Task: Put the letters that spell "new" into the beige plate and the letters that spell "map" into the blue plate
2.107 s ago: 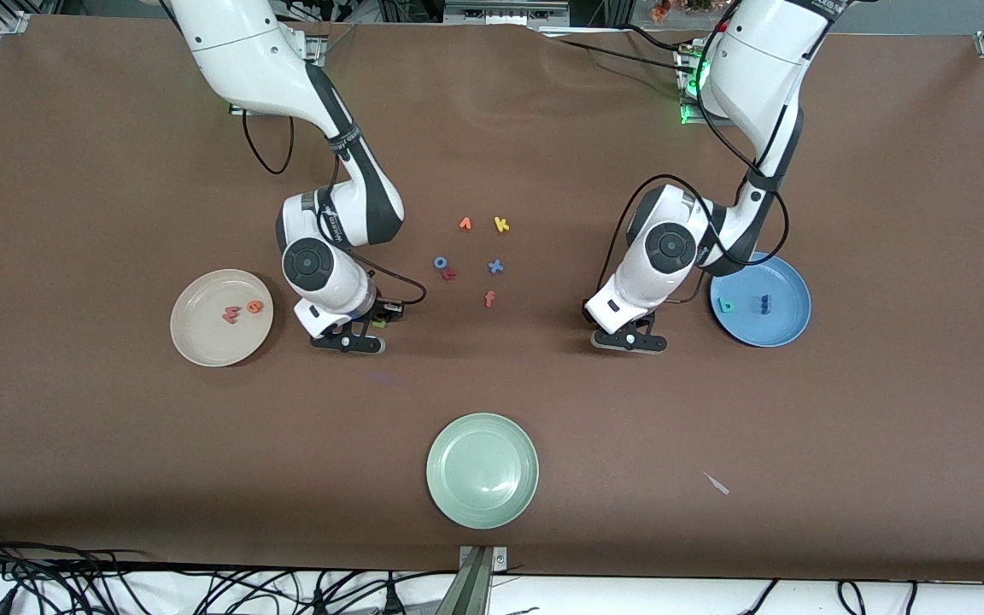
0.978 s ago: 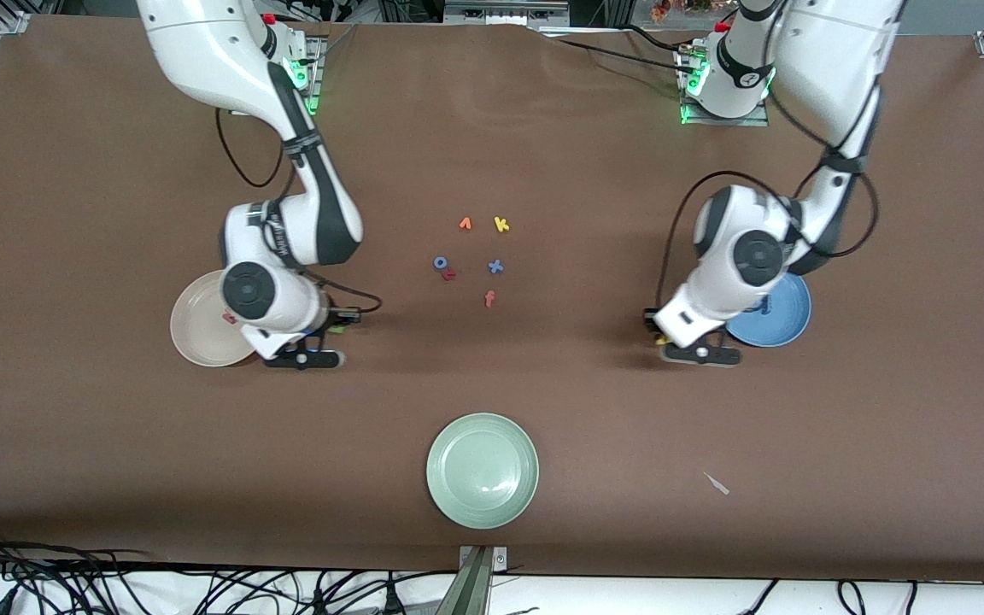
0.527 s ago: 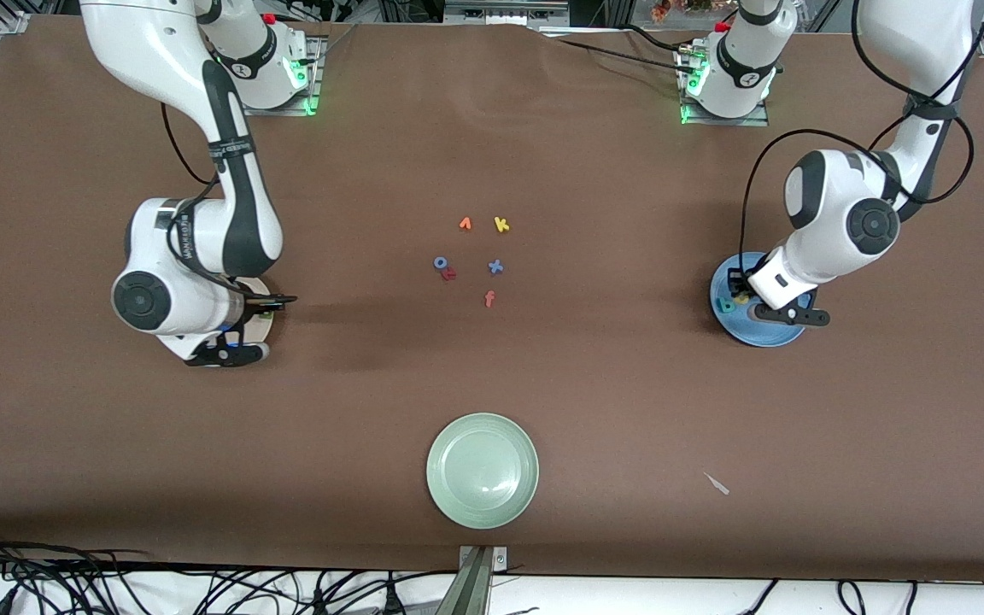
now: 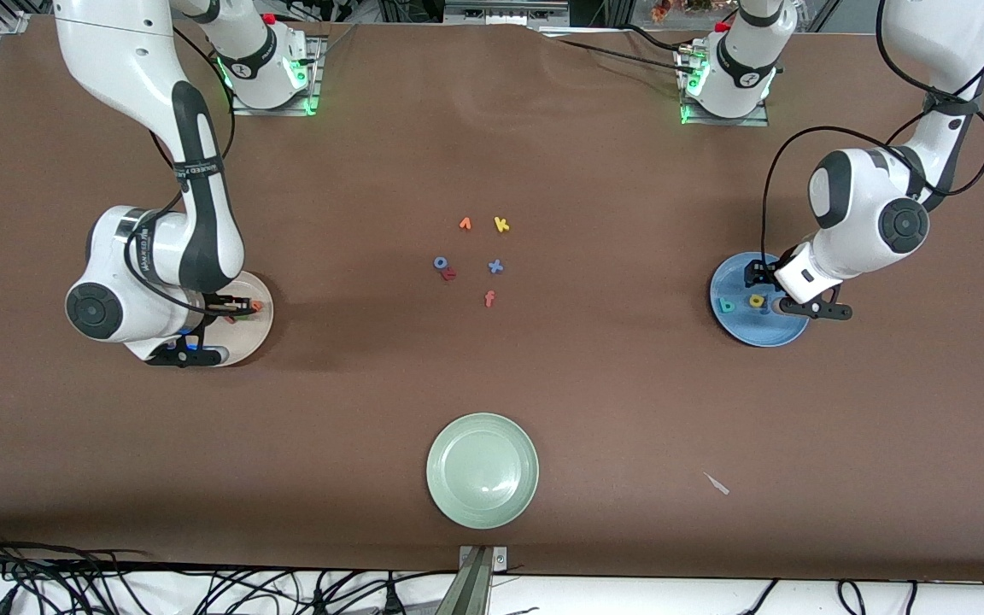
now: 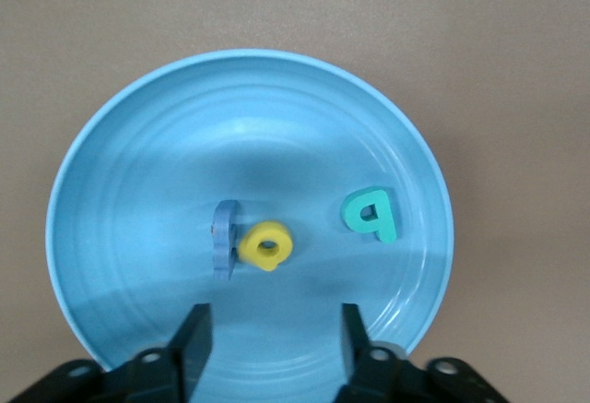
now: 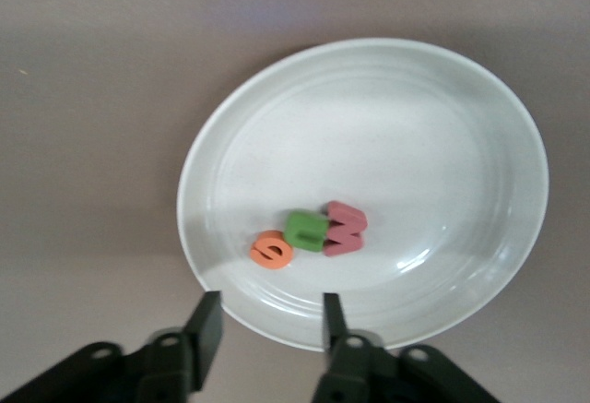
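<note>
Both arms over plates (image 4: 735,323) — spare letters (image 4: 475,256) mid-table

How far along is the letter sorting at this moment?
It looks complete. The beige plate holds the orange e, green n and salmon-red w; the blue plate holds the blue m, yellow a and teal p. The right gripper and left gripper hover open, empty. Nothing looks left.

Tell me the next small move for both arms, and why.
Probably lift both clear. The left gripper stands open over the blue plate, which holds m, a, p; the right gripper, open, over the beige plate with n, e, w.
</note>
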Robot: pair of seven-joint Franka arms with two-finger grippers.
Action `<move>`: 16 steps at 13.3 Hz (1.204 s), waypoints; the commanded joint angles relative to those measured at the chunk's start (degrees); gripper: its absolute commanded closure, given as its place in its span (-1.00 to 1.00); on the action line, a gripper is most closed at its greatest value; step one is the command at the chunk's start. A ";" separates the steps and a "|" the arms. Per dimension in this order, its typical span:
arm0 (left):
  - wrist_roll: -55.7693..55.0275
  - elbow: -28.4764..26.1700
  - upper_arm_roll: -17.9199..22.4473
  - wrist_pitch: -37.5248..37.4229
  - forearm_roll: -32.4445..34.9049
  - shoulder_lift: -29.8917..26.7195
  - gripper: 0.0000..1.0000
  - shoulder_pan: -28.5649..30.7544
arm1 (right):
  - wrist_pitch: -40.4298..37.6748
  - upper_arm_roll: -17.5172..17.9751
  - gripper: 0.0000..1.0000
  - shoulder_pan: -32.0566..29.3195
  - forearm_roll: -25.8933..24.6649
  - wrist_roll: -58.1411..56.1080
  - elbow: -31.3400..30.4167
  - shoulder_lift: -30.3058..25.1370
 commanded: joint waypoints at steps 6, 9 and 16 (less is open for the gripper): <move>0.39 -0.16 -0.35 -6.32 1.43 -11.05 -1.00 2.15 | -16.22 0.49 -1.00 2.40 1.39 6.51 11.39 -0.36; -0.05 0.28 -0.70 -10.34 1.43 -18.08 -1.00 2.06 | -24.57 0.40 -1.00 3.72 1.13 10.47 16.83 -0.54; -2.24 24.59 -1.76 -48.20 6.52 -26.37 -1.00 2.06 | -33.31 0.58 -1.00 3.55 -0.10 11.54 23.54 -3.42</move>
